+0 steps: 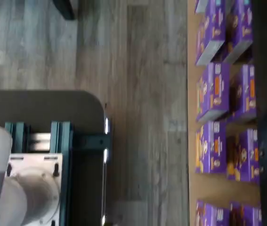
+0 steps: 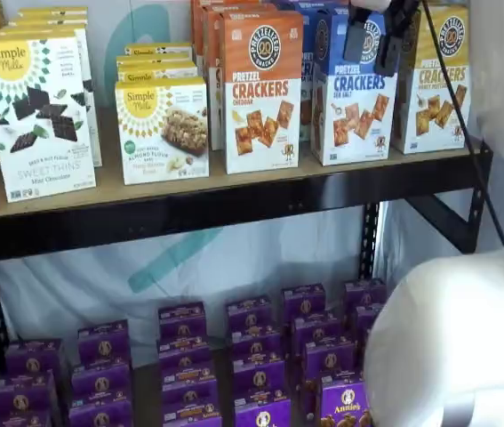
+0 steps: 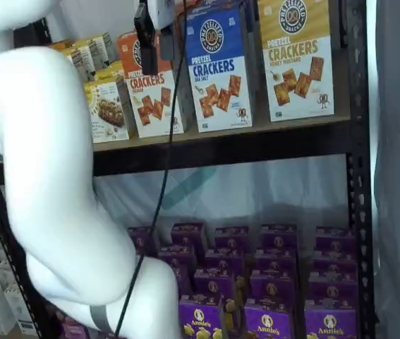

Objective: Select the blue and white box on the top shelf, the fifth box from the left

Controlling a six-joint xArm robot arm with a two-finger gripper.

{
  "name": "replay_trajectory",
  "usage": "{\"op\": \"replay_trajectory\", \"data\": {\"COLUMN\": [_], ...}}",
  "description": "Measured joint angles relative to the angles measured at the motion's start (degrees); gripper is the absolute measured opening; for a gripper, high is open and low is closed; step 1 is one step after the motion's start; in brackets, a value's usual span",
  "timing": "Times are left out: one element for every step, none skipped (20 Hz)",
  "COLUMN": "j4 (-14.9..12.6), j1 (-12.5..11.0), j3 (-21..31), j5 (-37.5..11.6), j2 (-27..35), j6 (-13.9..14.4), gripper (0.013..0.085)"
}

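One tool (image 2: 372, 43) shows, with two black fingers (image 2: 356, 40) set apart by a gap. On the upper counter (image 2: 234, 209), three pretzel cracker cartons face front. One is the blue and white box (image 2: 352, 102) right behind the tool, one is orange (image 2: 262, 93), and one is yellow (image 2: 436, 76), with these two flanking it. Farther from the tool stand two Simple Mills front boxes: one mint (image 2: 38, 116) and one almond bar (image 2: 163, 129). More cartons stand behind each of these, too hidden to count. Far below the tool, roughly twenty purple boxes (image 2: 256, 369) sit in four rows.
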Motion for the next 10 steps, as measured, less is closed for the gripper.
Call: {"op": "replay_trajectory", "data": {"j4": [1.33,2.65,4.17,5.82,7.26,8.38,9.65,10.97,12.12,13.21], "j1": [-0.79,-1.54,-2.37,-3.24,-3.96,-4.51,-5.12,-5.75,-6.25,-6.69], "j3": [0.07,0.01,-0.04,-0.05,0.06,0.01,0.09,0.45,1.11,1.85], "j5": [-0.22,-0.32,-0.54,-0.93,-1.58,-1.94,-2.70,-3.76,-5.27,-6.98], "j2": [-0.10,-0.11,-0.16,-0.28,-0.50,-0.54,-0.74,-1.10,-1.67,-2.31], "j6": [-0.20,-0.34,-0.47,-0.56,-0.60,-0.60,-0.59,-0.59,-0.59,-0.57], "gripper": [0.0850,0.0850,0.0850,0.0850,0.0850,0.0850,0.0850,0.0850,0.0850,0.0850]}}
